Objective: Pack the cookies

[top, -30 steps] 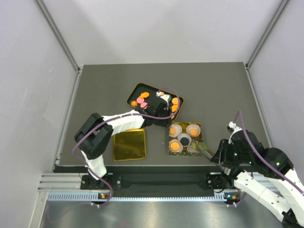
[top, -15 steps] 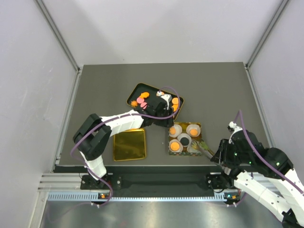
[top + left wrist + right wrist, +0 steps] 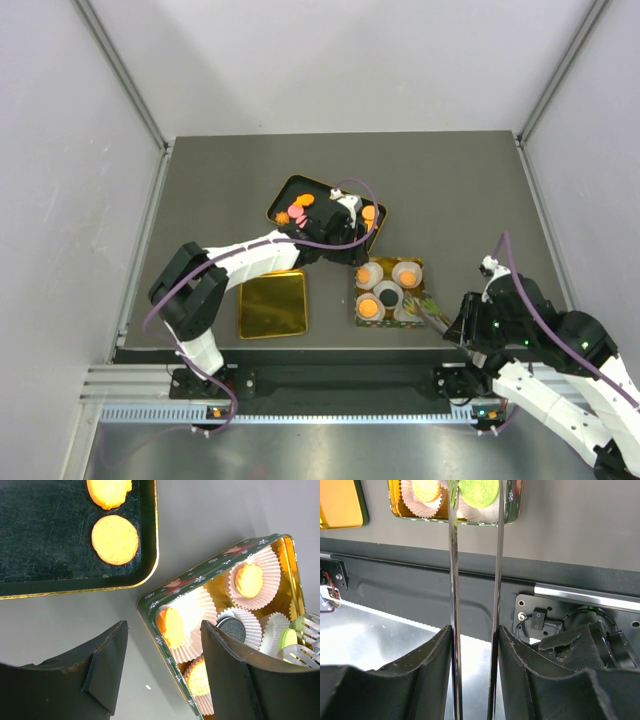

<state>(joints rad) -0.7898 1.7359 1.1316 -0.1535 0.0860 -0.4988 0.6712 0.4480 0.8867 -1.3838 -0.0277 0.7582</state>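
Right end effector point(image 3: 475, 631), tongs point(image 3: 496, 555) flanking cookie point(image 3: 479, 491)

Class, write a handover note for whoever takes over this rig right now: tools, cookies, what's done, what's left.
Left tool: open, empty, at the black tray's tin-side end.
Right tool: shut on tongs, green cookie between their tips, over the tin.
Done: three orange cookies and a black one sit in paper cups.
Left: release the green one; pack the loose cookies on the tray.

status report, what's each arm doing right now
left gripper open, empty. right gripper clamps tongs pinching green cookie over tin. orange cookies on black tray unpacked. nothing blocking.
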